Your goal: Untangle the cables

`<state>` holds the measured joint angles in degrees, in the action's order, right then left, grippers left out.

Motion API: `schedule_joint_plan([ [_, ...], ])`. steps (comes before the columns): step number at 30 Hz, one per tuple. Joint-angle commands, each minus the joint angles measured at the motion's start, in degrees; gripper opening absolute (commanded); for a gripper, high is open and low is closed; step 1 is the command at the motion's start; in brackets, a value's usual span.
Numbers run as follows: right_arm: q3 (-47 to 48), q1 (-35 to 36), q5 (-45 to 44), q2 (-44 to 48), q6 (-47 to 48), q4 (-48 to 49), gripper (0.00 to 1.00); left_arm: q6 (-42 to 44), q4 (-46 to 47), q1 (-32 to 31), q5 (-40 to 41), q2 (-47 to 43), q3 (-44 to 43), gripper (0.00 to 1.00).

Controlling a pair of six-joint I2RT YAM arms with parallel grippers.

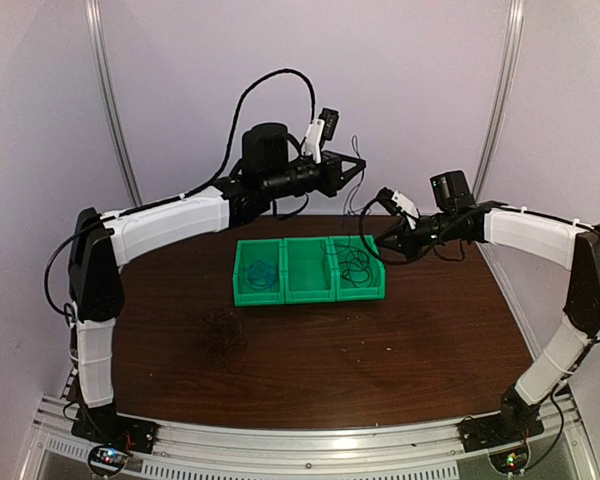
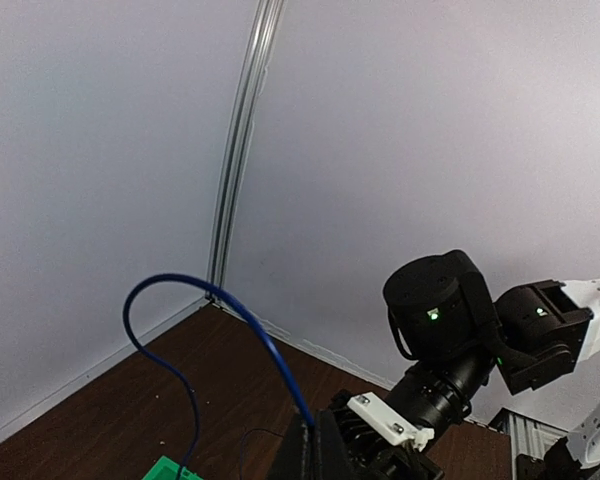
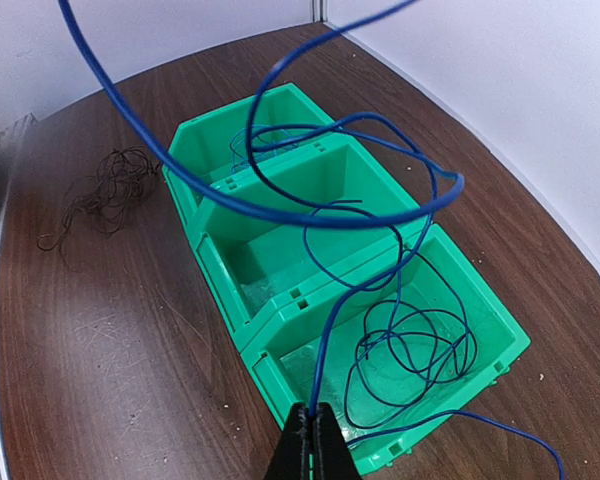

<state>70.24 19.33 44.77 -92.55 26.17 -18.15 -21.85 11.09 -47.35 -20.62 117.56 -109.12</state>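
Three green bins (image 1: 308, 270) stand in a row mid-table. The blue cable (image 3: 400, 345) lies looped in the right bin and rises in wide arcs over the row; another blue cable lies in the left bin (image 1: 259, 272). My right gripper (image 3: 313, 425) is shut on the first cable just outside the right bin's wall; the top view shows this gripper (image 1: 376, 238) at the right bin's far corner. My left gripper (image 2: 317, 428) is shut on the same blue cable (image 2: 195, 290), held high above the bins (image 1: 352, 165). A tangle of black cables (image 1: 221, 336) lies on the table, left of centre.
The brown table (image 1: 410, 350) meets white walls at the back and sides. A metal post (image 2: 238, 150) stands in the back corner. The black tangle also shows in the right wrist view (image 3: 105, 190), left of the bins. The right arm's wrist (image 2: 450, 320) shows in the left wrist view.
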Motion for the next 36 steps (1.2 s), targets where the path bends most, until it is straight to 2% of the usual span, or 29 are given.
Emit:
schedule_joint_plan([
  [1, -0.4, 0.5, 0.7, -0.9, -1.3, 3.4, 0.0, -2.6, 4.5, -0.2, -0.9, 3.8, -1.8, 0.0],
  [7, -1.6, 0.4, 2.6, -3.7, -4.3, 7.3, 0.0, -8.0, 11.0, -0.2, -1.9, 7.5, -1.1, 0.0],
  [12, -1.3, 0.4, 5.1, -6.2, -6.1, 8.7, 0.0, -11.2, 13.9, -0.1, -2.7, 10.2, -4.1, 0.0],
  [21, -3.2, 0.4, 4.9, -2.6, -7.2, 10.3, 0.0, -15.8, 18.9, -0.1, -5.2, 12.3, -7.3, 0.0],
  [25, -3.3, 0.4, 5.3, -4.1, -7.6, 10.5, 0.0, -16.0, 20.2, 0.0, -4.1, 11.9, -3.3, 0.0],
  [36, 0.8, 0.9, 8.0, -13.9, -12.2, 13.9, 0.0, -20.4, 30.7, 1.8, -0.8, 7.2, 15.8, 0.0],
])
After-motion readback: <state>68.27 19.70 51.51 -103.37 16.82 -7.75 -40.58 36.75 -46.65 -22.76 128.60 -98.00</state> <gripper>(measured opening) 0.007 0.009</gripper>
